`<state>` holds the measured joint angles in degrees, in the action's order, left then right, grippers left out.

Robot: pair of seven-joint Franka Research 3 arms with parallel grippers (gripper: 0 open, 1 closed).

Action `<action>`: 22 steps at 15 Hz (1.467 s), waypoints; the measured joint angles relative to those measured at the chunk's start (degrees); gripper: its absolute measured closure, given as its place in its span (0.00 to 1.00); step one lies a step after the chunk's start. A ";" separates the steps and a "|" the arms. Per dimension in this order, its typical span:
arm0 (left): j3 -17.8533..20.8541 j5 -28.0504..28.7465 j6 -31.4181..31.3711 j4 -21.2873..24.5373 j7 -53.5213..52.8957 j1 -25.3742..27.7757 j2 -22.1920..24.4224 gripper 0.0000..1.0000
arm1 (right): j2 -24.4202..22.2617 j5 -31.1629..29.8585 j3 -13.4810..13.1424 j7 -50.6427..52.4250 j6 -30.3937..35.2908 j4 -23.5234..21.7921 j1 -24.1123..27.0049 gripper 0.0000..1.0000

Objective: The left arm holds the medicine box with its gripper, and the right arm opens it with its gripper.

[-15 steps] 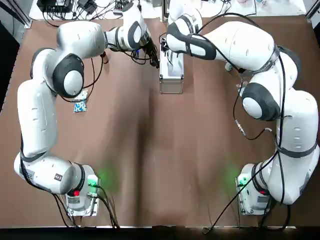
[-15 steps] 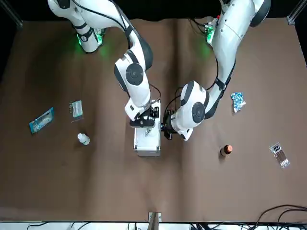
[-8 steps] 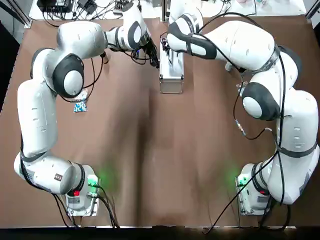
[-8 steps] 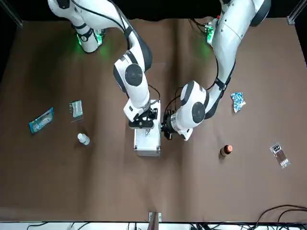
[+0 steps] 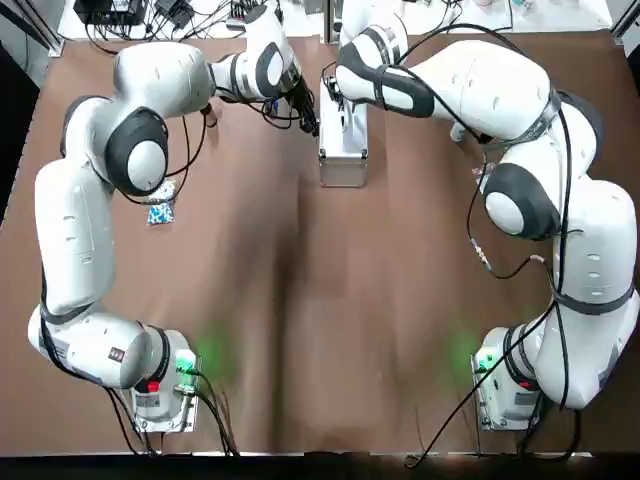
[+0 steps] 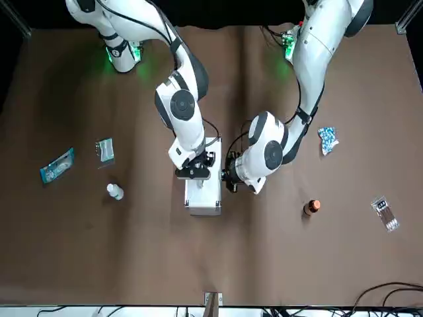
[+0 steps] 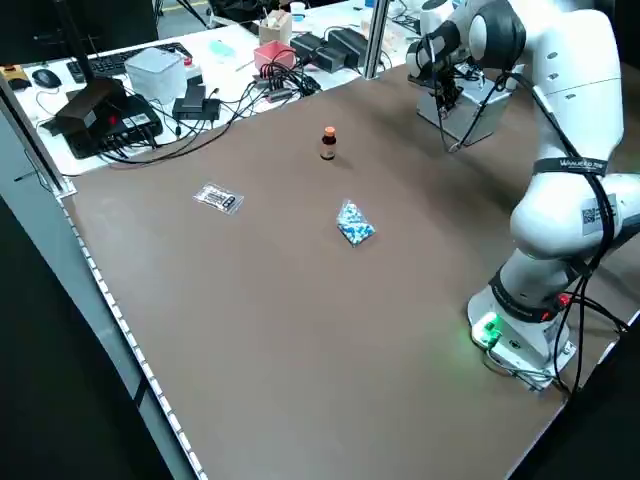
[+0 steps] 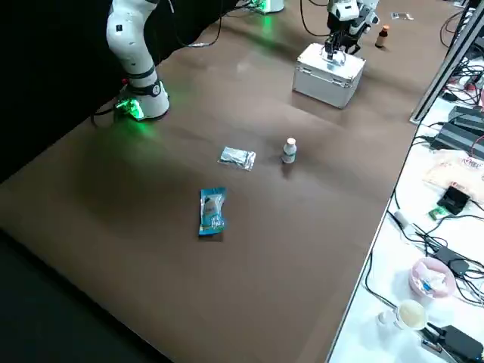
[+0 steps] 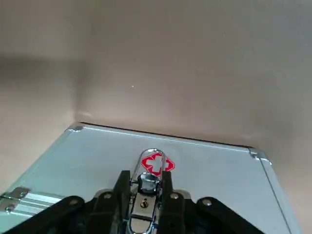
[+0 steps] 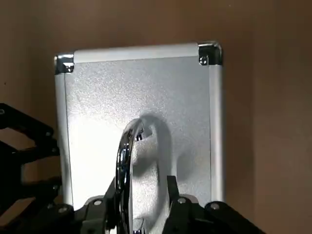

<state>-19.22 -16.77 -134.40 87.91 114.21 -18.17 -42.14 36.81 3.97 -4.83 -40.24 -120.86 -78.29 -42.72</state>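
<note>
As if to steady it for opening, the left gripper (image 5: 312, 122) pinches the one clasp (image 9: 146, 184) on the side of the single box (image 5: 342, 160), which sits at the far middle of the table (image 5: 300, 300), while the right gripper (image 10: 142, 184) straddles its one handle (image 10: 126, 146), fingers (image 10: 109, 200) spread.

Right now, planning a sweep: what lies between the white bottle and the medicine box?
Nothing; the front view shows only bare table cover between white bottle and medicine box.
</note>
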 joint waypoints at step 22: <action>0.00 0.01 -0.02 0.00 0.00 0.00 0.01 0.70 | -0.02 0.62 0.21 -0.06 3.09 1.15 0.14 0.78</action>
<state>-19.23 -16.76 -134.42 87.92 114.21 -18.17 -42.13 36.79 4.59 -4.62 -40.30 -117.77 -77.14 -42.58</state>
